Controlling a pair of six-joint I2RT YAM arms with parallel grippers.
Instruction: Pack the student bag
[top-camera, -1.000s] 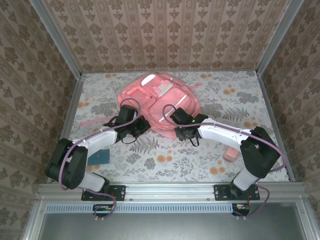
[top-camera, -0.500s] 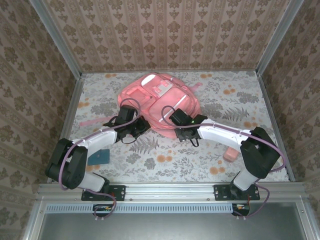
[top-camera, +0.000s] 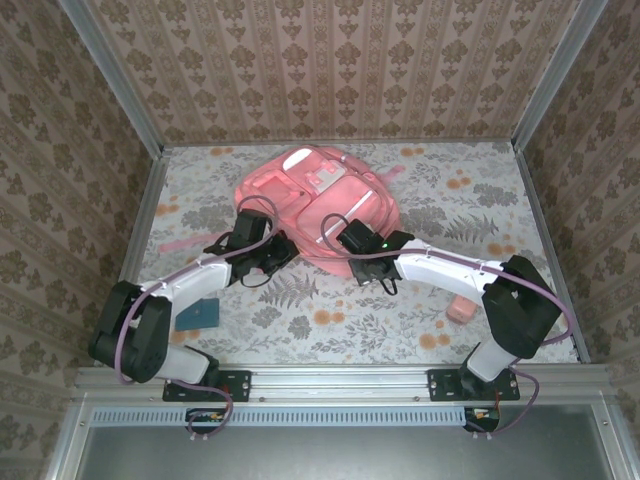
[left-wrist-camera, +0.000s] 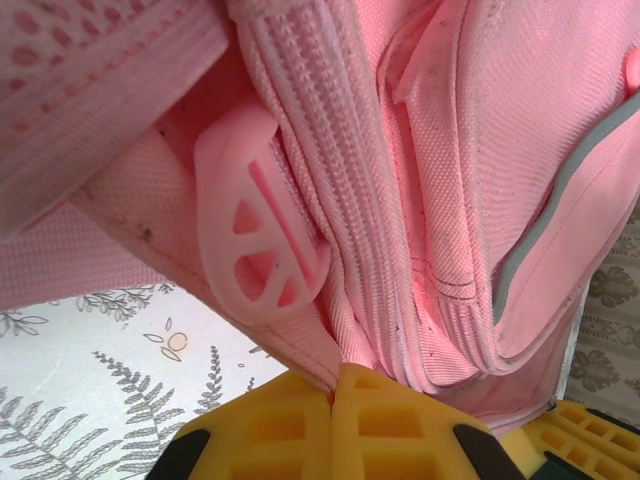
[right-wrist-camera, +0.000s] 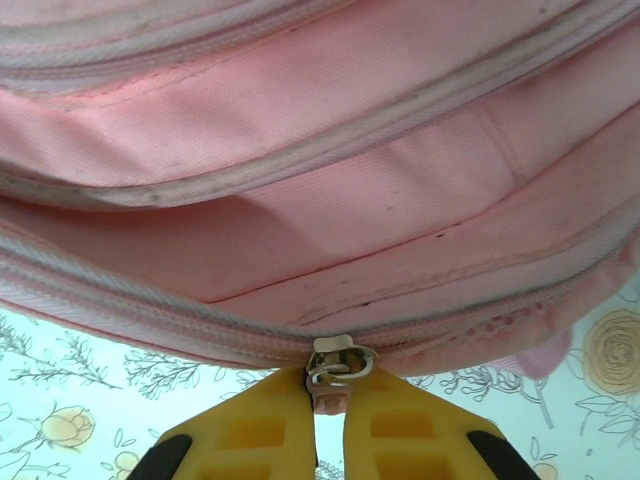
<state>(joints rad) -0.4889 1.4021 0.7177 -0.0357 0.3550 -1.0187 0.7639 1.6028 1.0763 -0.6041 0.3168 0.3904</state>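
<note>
The student bag (top-camera: 318, 195), a big pink backpack, lies flat at the middle back of the table. My left gripper (top-camera: 280, 248) is at its near-left edge. In the left wrist view its yellow fingers (left-wrist-camera: 260, 430) are shut on a pink seam edge of the bag (left-wrist-camera: 330, 290), just below a pink plastic buckle (left-wrist-camera: 255, 245). My right gripper (top-camera: 342, 240) is at the bag's near edge. In the right wrist view it (right-wrist-camera: 330, 402) is shut on the metal zipper pull (right-wrist-camera: 338, 366) hanging from the bag's zip line (right-wrist-camera: 200, 335).
A dark teal flat object (top-camera: 198, 313) lies on the floral table near the left arm. A small pink object (top-camera: 460, 311) sits near the right arm's elbow. A thin pink strip (top-camera: 178, 244) lies at the left. Patterned walls close in three sides.
My right gripper has stayed at the bag's near edge and its fingers have closed on the zipper pull. The left gripper keeps its hold and has barely moved.
</note>
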